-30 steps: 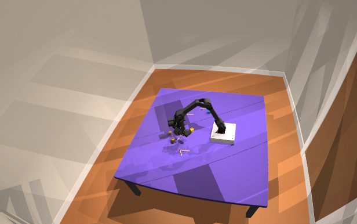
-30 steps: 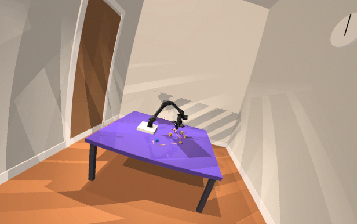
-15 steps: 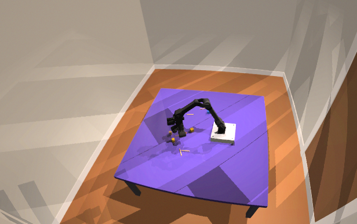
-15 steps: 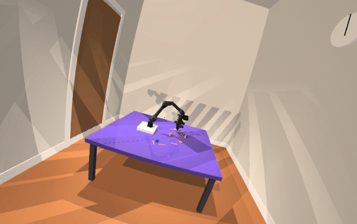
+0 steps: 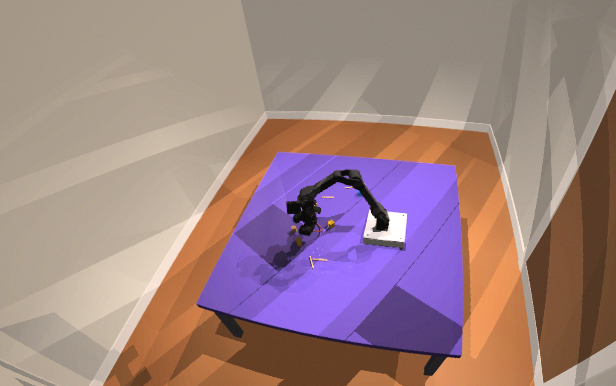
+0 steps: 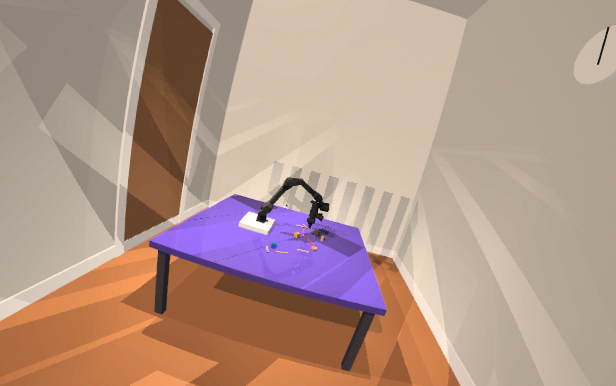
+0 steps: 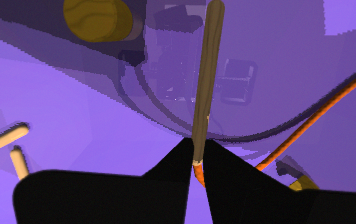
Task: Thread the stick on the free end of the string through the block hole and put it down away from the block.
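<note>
My gripper (image 6: pixel 309 227) (image 7: pixel 196 146) is shut on the wooden stick (image 7: pixel 207 75) near its string end. The stick points away from the fingers, above the table. Orange string (image 7: pixel 311 120) (image 6: pixel 309 241) leaves the stick's end and runs in a curve to the round button (image 6: pixel 314 248). The arm mostly hides the button in the top view. A yellow block (image 5: pixel 331 223) (image 6: pixel 297 234) stands on the table, to the gripper's right in the top view. Its hole cannot be made out. A yellow corner (image 7: pixel 303 184), probably the block, shows behind the right finger. The stick is outside the block.
A yellow cylinder (image 5: pixel 299 241) (image 6: pixel 316 232) (image 7: pixel 95 20) and a small tan piece (image 5: pixel 293 228) (image 6: pixel 322 238) stand near the gripper. Loose sticks (image 5: pixel 311 262) (image 5: pixel 328 197) (image 6: pixel 282 252) (image 7: pixel 19 162) lie around. A blue object (image 6: pixel 274 244) is farther off. The white base (image 5: pixel 392 230) carries the arm.
</note>
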Robot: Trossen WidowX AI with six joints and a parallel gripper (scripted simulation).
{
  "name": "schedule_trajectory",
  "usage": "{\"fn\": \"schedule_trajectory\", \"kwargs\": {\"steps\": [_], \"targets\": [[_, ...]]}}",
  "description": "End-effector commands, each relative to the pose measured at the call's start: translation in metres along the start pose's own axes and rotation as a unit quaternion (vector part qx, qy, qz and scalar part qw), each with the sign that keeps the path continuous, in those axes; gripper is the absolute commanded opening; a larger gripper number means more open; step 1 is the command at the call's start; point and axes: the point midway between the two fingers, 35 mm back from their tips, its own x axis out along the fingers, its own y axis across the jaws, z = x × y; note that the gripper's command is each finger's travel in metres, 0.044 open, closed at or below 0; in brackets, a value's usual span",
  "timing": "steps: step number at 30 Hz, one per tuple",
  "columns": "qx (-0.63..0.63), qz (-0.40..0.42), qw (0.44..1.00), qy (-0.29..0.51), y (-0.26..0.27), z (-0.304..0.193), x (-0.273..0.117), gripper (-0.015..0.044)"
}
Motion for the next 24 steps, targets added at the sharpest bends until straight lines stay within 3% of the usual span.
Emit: {"fn": "schedule_trajectory", "kwargs": {"steps": [1, 12, 24], "targets": [[0.084, 0.0, 0.997, -0.002, -0.002, 0.005, -0.001, 0.0], [0.282, 0.0, 0.959, -0.003, -0.009, 0.012, -0.001, 0.0], [0.485, 0.001, 0.875, -0.003, -0.015, 0.021, -0.001, 0.0]]}}
